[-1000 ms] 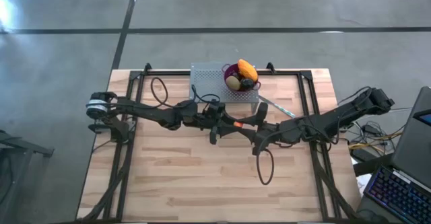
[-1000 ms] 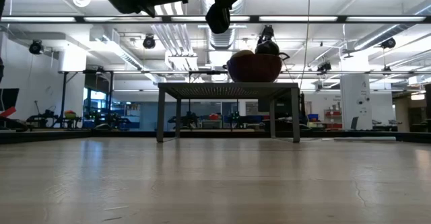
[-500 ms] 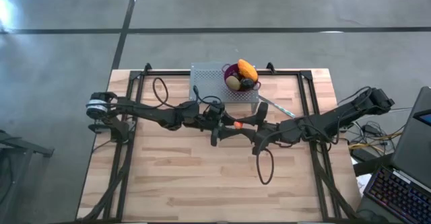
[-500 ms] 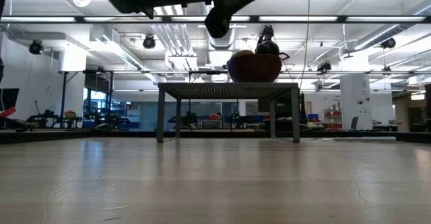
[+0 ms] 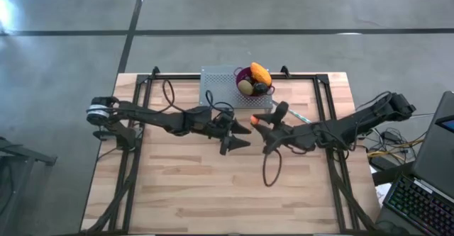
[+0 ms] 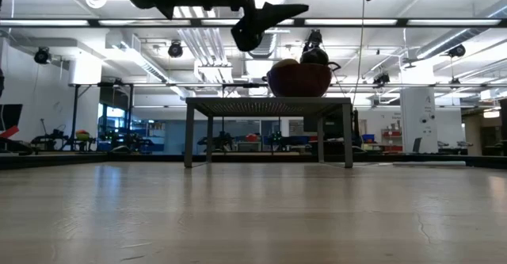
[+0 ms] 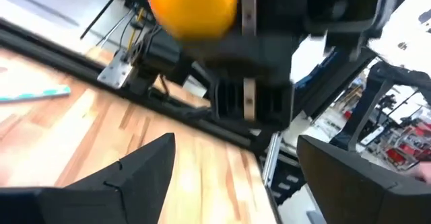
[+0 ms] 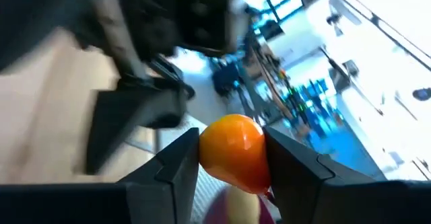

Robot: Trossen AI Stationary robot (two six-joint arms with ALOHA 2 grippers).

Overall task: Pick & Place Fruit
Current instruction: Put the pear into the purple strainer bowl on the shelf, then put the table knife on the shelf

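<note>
High view: a pale, plank-grained wooden table [image 5: 177, 186] carries a grey perforated metal stand [image 5: 220, 83] at its far edge, and on the stand sits a purple bowl [image 5: 242, 75] holding an elongated orange fruit [image 5: 260, 73], a brown-green oval [image 5: 245, 87] and a near-black round [image 5: 260, 88]. A thin teal-and-white stick [image 5: 292, 113] lies flat just beside the stand. Over the middle of the table the two dark arms meet. The right hand [image 5: 259, 122] is closed on a small smooth, glossy orange ball [image 8: 233, 150], its two dark fingers [image 8: 176, 165] pressing opposite sides. The left hand [image 5: 237, 136] is spread wide and holds nothing; in its wrist view the ball [image 7: 192, 7] seems to hang clear of its angular black fingers [image 7: 131, 177], though blur leaves that uncertain.
</note>
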